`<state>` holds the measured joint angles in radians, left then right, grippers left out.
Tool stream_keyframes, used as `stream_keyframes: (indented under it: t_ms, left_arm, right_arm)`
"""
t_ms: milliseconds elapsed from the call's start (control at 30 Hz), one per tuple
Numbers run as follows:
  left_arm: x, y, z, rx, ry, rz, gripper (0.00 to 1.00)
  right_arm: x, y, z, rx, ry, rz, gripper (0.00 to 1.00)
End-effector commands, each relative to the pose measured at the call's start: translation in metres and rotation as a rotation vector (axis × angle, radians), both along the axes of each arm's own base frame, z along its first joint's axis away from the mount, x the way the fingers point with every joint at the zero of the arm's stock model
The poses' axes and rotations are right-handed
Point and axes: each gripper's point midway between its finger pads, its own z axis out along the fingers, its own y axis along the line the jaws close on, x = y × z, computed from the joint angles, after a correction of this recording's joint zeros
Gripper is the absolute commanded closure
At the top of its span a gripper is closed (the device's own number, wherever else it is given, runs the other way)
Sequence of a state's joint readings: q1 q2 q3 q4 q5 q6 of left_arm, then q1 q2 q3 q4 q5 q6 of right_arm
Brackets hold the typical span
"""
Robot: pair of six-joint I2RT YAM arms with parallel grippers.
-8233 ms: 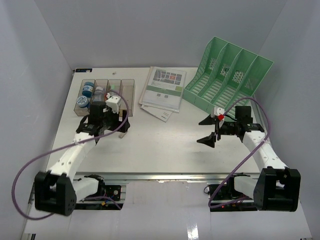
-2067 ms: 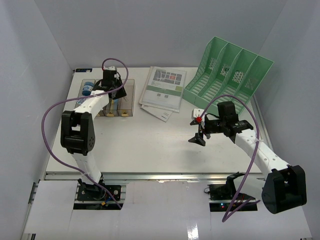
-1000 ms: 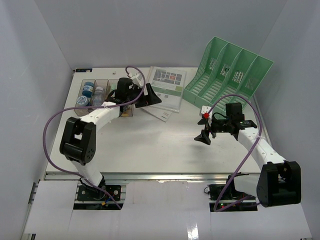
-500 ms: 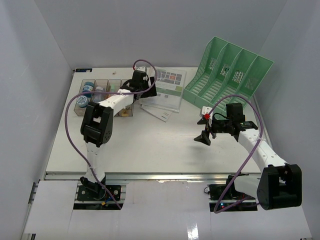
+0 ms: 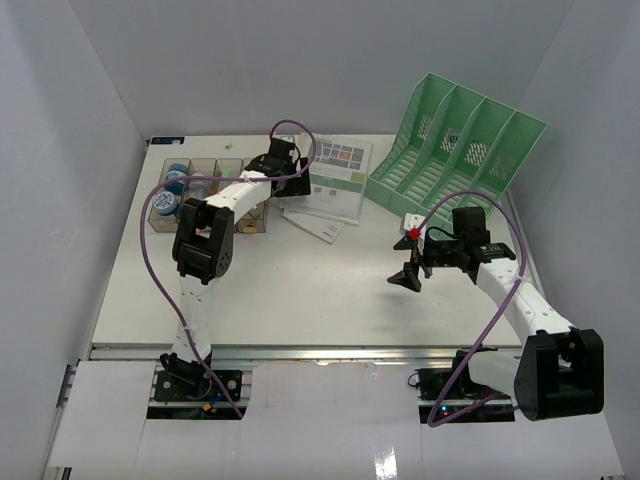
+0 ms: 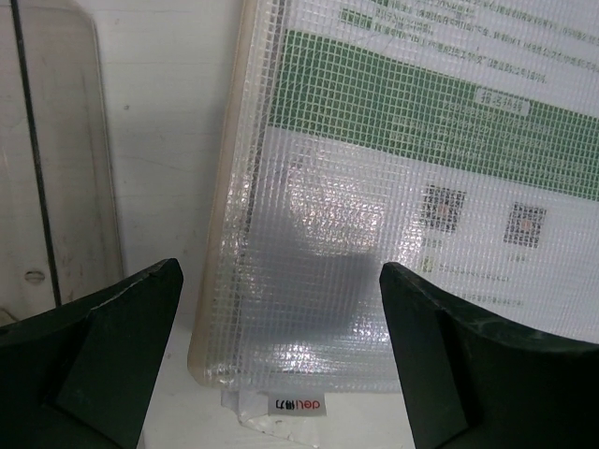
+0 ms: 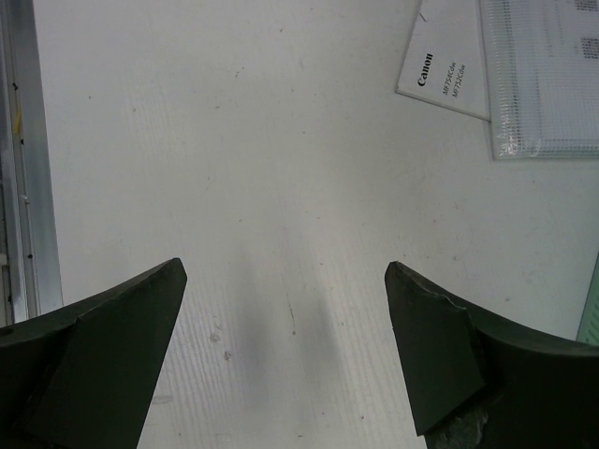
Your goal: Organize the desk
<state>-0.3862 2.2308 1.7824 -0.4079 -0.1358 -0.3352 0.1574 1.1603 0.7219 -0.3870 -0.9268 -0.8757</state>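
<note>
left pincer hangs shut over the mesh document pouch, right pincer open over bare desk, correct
No, the left pincer is open, jaws wide apart over the mesh document pouch; the left wrist view shows it. The right pincer is open over bare desk.

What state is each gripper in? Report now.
Left gripper: open, holding nothing, over the mesh document pouch.
Right gripper: open, holding nothing, above the desk.
</note>
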Motion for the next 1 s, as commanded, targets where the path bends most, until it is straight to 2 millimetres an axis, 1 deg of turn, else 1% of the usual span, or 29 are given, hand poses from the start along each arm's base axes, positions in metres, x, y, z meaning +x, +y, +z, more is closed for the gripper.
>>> stream_keyframes:
  t_ms: [0,133,200,267,367,433,467,567,633,667,733,800,900,967]
  left_arm:
    - [-0.004,-0.004,0.003,-0.026,0.043,-0.042,0.03]
    - [-0.006,-0.008,0.002,-0.048,0.065,-0.061,0.08]
    - [-0.007,-0.009,0.000,-0.066,0.085,-0.067,0.14]
    - [-0.007,-0.007,-0.001,-0.074,0.097,-0.059,0.22]
    - [-0.009,-0.012,0.006,-0.117,0.100,-0.074,0.44]
    - [-0.007,-0.013,0.015,-0.130,0.086,-0.074,0.60]
    - [-0.007,-0.014,0.020,-0.136,0.079,-0.077,0.66]
    - [-0.006,-0.017,0.031,-0.156,0.065,-0.089,0.78]
    - [-0.008,-0.021,0.041,-0.179,0.058,-0.106,0.88]
    - [-0.011,-0.026,0.045,-0.204,0.065,-0.127,0.94]
    - [-0.015,-0.029,0.049,-0.228,0.077,-0.143,0.98]
    - [-0.020,-0.035,0.057,-0.263,0.084,-0.163,1.00]
    - [-0.026,-0.036,0.076,-0.282,0.060,-0.181,0.99]
    - [-0.027,-0.032,0.084,-0.277,0.047,-0.181,0.96]
  right_arm:
    - [0.000,0.003,0.007,0.027,-0.033,0.023,0.06]
    - [0.000,0.003,0.007,0.029,-0.031,0.024,0.06]
    - [0.000,0.003,0.008,0.030,-0.034,0.024,0.06]
    - [0.000,0.003,0.008,0.030,-0.032,0.024,0.06]
    - [0.000,0.003,0.008,0.030,-0.032,0.024,0.06]
    - [-0.001,0.003,0.008,0.032,-0.031,0.026,0.06]
    - [-0.001,0.003,0.008,0.032,-0.031,0.026,0.06]
    - [-0.001,0.003,0.007,0.033,-0.030,0.028,0.06]
    - [-0.001,0.003,0.006,0.032,-0.030,0.028,0.07]
    - [-0.001,0.003,0.005,0.033,-0.026,0.025,0.07]
    - [-0.001,0.003,0.004,0.033,-0.026,0.020,0.07]
    - [-0.001,0.003,0.002,0.035,-0.021,0.013,0.08]
    - [-0.001,0.004,0.000,0.048,-0.022,0.000,0.09]
    - [-0.001,0.004,0.001,0.053,-0.022,-0.006,0.09]
